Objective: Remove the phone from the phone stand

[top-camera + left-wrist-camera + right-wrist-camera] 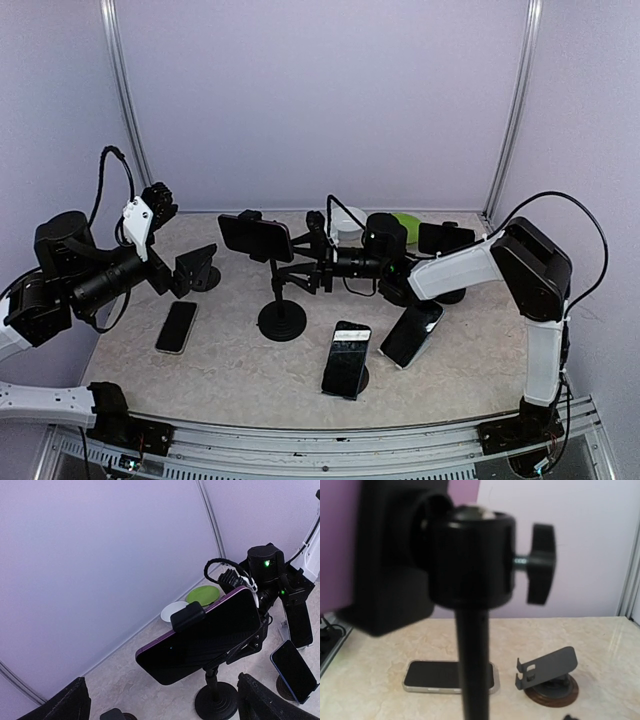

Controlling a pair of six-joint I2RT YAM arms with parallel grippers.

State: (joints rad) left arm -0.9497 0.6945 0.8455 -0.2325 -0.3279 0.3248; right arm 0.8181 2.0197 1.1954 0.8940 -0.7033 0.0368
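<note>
A purple phone (256,238) with a dark screen sits sideways in the clamp of a black pole stand (282,321) at the table's middle. The left wrist view shows the phone (200,640) just ahead, above the stand's round base (216,700). My left gripper (190,268) is open and empty to the left of the phone, with both fingers at that view's bottom corners. My right gripper (290,274) reaches in from the right. Its fingers are spread on either side of the stand's pole (472,660) below the clamp.
A phone (177,326) lies flat at the left beside a small empty tilt stand (200,265). Two more phones (346,358) (412,333) lean on stands at the front. Another stand with a phone (445,238) is at the back right, by a white plate (348,222) and a green plate (408,222).
</note>
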